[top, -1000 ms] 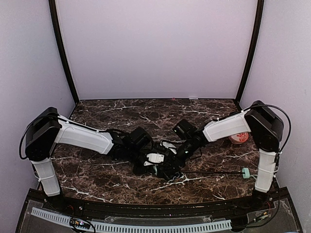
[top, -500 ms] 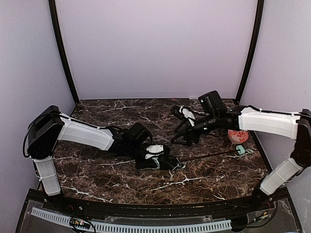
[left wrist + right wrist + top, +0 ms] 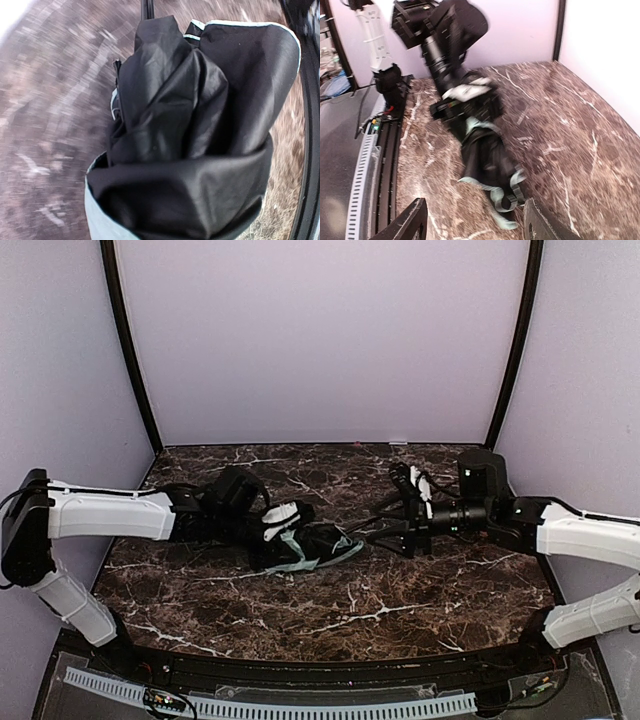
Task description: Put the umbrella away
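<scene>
The umbrella (image 3: 310, 545) lies as a crumpled bundle of black lining with mint-green edging at the table's middle left. My left gripper (image 3: 275, 525) sits on the bundle's left end, shut on the fabric. In the left wrist view the umbrella (image 3: 190, 140) fills the frame and hides my own fingers. My right gripper (image 3: 387, 525) stands open just right of the bundle, pointing left at it. In the right wrist view the umbrella (image 3: 487, 160) and its mint strap lie ahead of my spread right gripper (image 3: 475, 205), and nothing is between the fingers. The handle and most of the shaft are hidden.
The dark marble table (image 3: 330, 610) is closed in by pale walls with black corner posts (image 3: 130, 350). A black rail with a white slotted strip (image 3: 300, 705) runs along the near edge. The left arm (image 3: 445, 35) reaches across toward the right wrist camera.
The left gripper has dragged the umbrella bundle left and toward the back. The right arm has swung out right and now faces the bundle. The handle and most of the long shaft seen earlier no longer show.
</scene>
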{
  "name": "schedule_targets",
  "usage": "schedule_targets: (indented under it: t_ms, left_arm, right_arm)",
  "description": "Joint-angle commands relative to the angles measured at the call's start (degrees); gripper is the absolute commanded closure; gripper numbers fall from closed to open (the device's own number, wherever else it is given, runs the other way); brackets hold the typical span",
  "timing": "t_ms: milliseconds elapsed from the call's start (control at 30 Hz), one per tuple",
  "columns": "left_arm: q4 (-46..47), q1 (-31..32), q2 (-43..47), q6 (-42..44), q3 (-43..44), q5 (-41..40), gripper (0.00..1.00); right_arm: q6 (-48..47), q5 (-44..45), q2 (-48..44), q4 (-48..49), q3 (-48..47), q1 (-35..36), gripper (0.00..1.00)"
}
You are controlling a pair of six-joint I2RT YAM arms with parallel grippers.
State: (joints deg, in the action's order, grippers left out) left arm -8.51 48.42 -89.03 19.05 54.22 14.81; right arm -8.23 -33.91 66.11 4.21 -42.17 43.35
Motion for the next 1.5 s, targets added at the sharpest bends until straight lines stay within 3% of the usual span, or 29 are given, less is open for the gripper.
schedule_targets:
  t_ms: [0,267,567,700,1033,1100,1133,1200,1267,1467]
  left_arm:
    - [4.7,-1.9,8.2,-3.7,-0.2,1.3,1.0]
    - [-0.2,-1.9,12.5,-5.1,5.7,-6.7,1.0]
    - [-2.1,-1.9,17.0,-6.3,11.9,-8.1,1.0]
    - [-0.6,-1.8,18.3,-6.2,12.2,-6.0,1.0]
    - [1.2,-1.8,21.1,-5.8,10.8,-2.6,1.0]
    - [1.1,-1.8,21.2,-5.6,10.8,-2.7,1.0]
    - [0.9,-1.8,21.1,-5.5,10.8,-2.7,1.0]
    - [0.7,-1.8,21.2,-5.3,10.8,-2.7,1.0]
    - [0.5,-1.8,21.2,-5.3,10.8,-2.9,1.0]
    - [-2.0,-1.8,21.0,-5.4,10.6,-3.4,1.0]
  right_arm:
    - [0.8,-3.7,0.6,10.2,2.8,2.7,0.34]
    - [5.5,1.7,9.2,26.5,6.1,7.2,0.35]
    - [10.1,9.1,25.3,48.9,4.4,10.2,0.23]
    - [10.4,9.1,33.6,51.8,-1.5,10.3,0.17]
    - [10.9,6.6,42.8,52.7,-10.3,10.1,0.18]
    - [11.2,4.6,43.5,52.7,-10.8,10.0,0.27]
    - [11.3,3.1,43.8,52.7,-11.1,9.9,0.4]
    - [11.7,1.0,43.7,52.8,-11.1,9.9,0.78]
    - [12.3,-0.1,42.8,54.4,-9.3,9.5,0.98]
    - [20.7,1.2,38.7,65.2,-1.2,3.8,1.0]
